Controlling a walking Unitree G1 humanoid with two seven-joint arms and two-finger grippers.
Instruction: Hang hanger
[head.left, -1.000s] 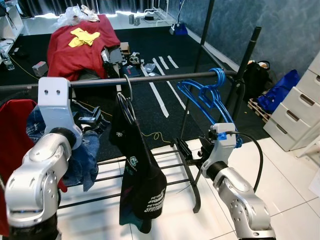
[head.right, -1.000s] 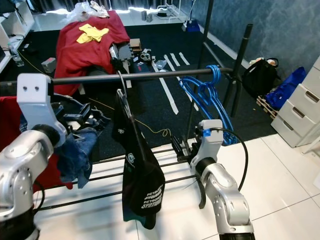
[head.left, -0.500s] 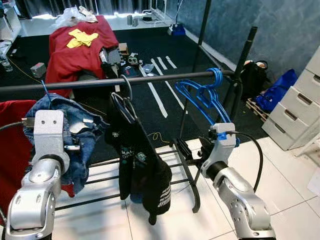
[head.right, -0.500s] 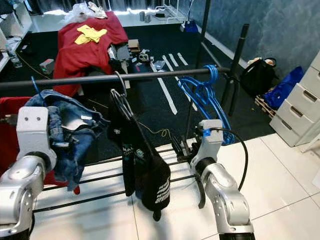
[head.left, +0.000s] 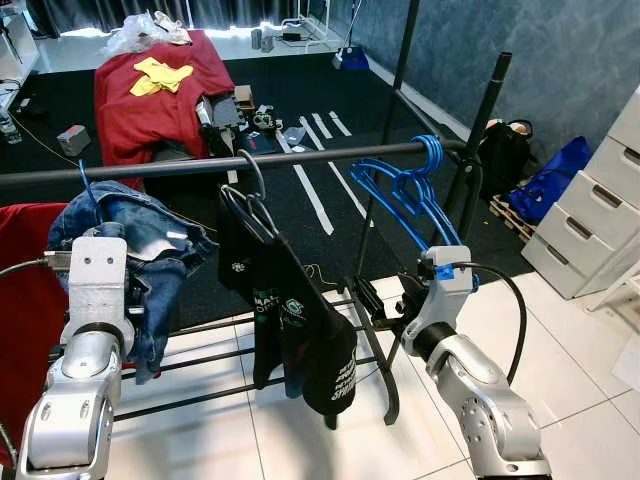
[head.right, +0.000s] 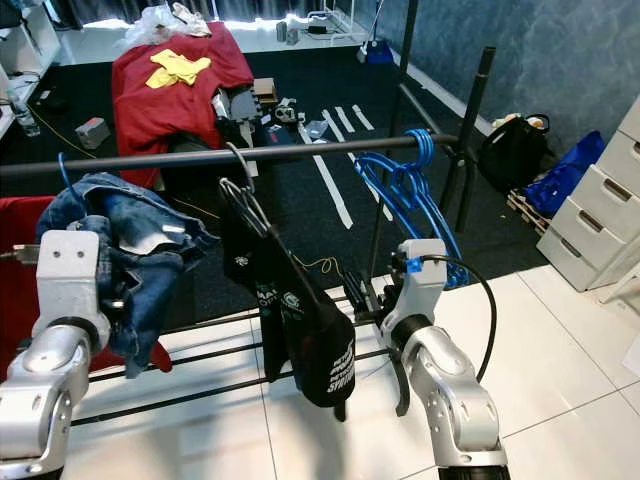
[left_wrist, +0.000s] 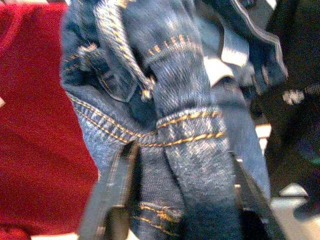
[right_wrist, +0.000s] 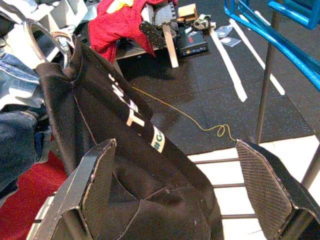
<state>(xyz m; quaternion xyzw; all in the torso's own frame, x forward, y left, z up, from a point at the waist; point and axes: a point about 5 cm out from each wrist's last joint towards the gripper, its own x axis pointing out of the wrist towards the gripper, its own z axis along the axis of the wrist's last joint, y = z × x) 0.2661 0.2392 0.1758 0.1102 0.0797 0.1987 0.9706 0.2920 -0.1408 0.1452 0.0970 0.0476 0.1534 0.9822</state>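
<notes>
A metal hanger (head.left: 252, 190) carrying a black printed shirt (head.left: 305, 335) hangs by its hook on the dark rail (head.left: 160, 168), and the shirt swings out to the right. My left gripper (left_wrist: 180, 200) is open low at the left, up against the blue jeans (head.left: 140, 235) that hang on the rail; a fold of denim lies between its fingers (left_wrist: 112, 190). My right gripper (right_wrist: 177, 190) is open below the rail's right part, pointing at the black shirt (right_wrist: 125, 150) with nothing between its fingers (right_wrist: 262, 185). Several blue hangers (head.left: 410, 185) hang near the rail's right end.
A red garment (head.left: 25, 300) hangs at the far left. The rack's lower bars (head.left: 220, 350) and black uprights (head.left: 480, 140) stand ahead. White drawers (head.left: 600, 220), a black bag (head.left: 505, 155) and a blue bag (head.left: 555, 180) are on the right. A red-draped heap (head.left: 160, 90) and clutter lie beyond.
My left arm has come down from the rail to the jeans. The hanger with the black shirt stays hooked on the rail and has swung right. The right arm has not moved.
</notes>
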